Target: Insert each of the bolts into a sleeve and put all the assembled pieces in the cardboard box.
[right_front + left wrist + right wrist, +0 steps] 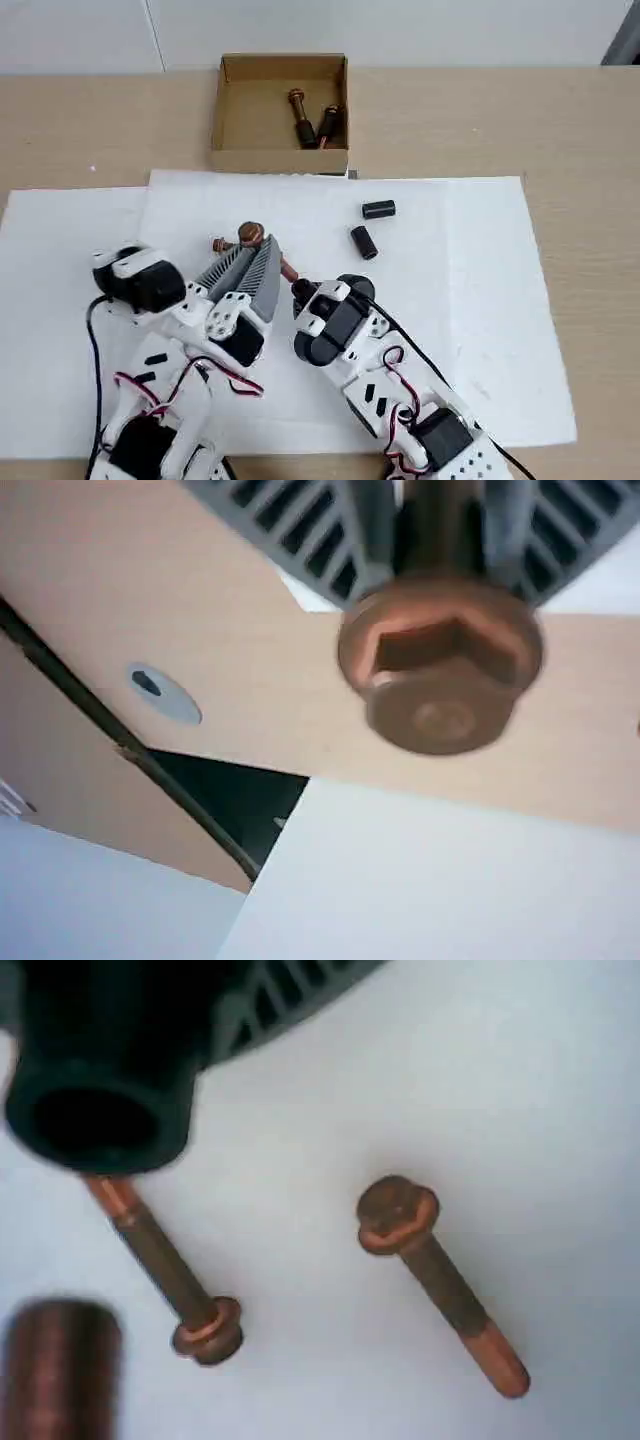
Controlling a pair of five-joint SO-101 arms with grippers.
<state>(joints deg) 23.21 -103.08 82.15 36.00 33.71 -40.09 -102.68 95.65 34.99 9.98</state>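
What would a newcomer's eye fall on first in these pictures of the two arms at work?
A copper bolt sits clamped in the left gripper, its hex head poking past the grey fingers. Beside it the right gripper holds a black sleeve by two loose bolts lying on the white paper. Across the table, the cardboard box already holds two assembled pieces.
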